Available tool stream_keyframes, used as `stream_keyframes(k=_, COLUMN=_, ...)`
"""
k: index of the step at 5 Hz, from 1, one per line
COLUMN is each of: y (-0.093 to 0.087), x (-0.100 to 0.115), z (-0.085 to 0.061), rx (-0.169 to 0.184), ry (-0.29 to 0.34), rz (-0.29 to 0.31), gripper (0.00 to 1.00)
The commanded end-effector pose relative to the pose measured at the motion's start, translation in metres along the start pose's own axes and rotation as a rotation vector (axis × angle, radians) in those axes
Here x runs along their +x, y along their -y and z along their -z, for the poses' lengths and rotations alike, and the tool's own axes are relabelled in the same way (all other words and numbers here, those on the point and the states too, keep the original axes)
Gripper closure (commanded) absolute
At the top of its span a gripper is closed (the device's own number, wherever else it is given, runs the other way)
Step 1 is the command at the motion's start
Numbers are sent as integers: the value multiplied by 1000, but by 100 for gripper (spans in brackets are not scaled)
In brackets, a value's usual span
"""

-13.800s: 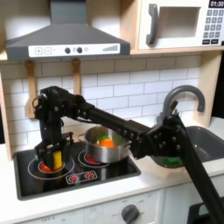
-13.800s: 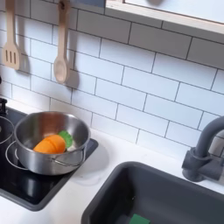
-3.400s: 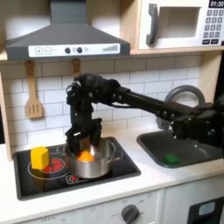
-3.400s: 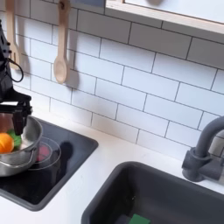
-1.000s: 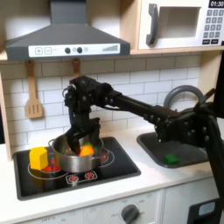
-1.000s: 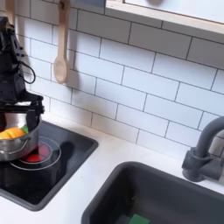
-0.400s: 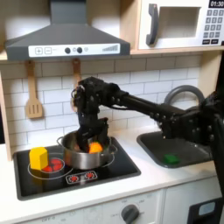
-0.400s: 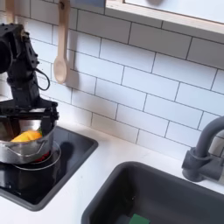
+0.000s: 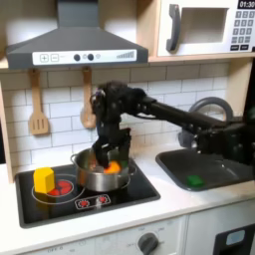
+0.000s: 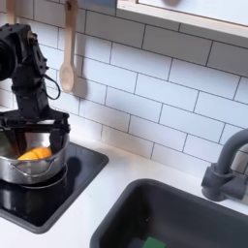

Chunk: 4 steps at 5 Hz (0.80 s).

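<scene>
So the arm (image 9: 169, 115) comes in from the first exterior view's right, stretches across above the sink (image 9: 204, 169), then bends sharply at the wrist so the pincer (image 9: 105, 159) points straight down over the stove (image 9: 85, 194). In the second exterior view you get the same pose from the other side: the black wrist hangs vertically at the second exterior view's left, with the pincer (image 10: 37, 131) reaching into the pot.

The pincer looks to be opening, with its fingers (image 10: 60, 129) down inside the silver pot, though it's a bit blurry right there. The pot (image 10: 29, 165) sits on the burner on the stovetop, roughly in the middle of the stove in the first exterior view. Inside it there's an orange thing (image 10: 34, 154), looks like toy food, plus a bit of green next to it.

Other stuff around: a yellow block (image 9: 44, 180) on the stove at the first exterior view's left, just beside the pot. A wooden spatula (image 9: 38, 105) and a wooden spoon (image 10: 67, 60) hang on the white tile wall. The faucet (image 10: 225, 167) curves over the sink, and there's something green down in the basin (image 9: 195, 180). Range hood (image 9: 75, 40) above, microwave (image 9: 204, 28) up top at the first exterior view's right, all on a white counter (image 9: 199, 204).
</scene>
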State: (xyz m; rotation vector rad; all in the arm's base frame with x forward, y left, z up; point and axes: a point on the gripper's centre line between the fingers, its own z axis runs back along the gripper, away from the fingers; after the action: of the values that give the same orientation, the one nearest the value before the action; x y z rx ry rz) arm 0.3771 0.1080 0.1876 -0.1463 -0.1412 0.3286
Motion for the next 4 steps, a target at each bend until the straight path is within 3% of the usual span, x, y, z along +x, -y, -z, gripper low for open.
stream_keyframes(k=1, y=11, x=-15, z=-44, rx=-54, ry=16, rz=31, gripper=0)
stream_keyframes(k=2, y=16, x=-32, z=-63, rx=-73, ry=39, rz=45, gripper=0)
stream_keyframes(k=4, y=28, x=-84, z=-68, rx=-69, ry=30, rz=110, gripper=0)
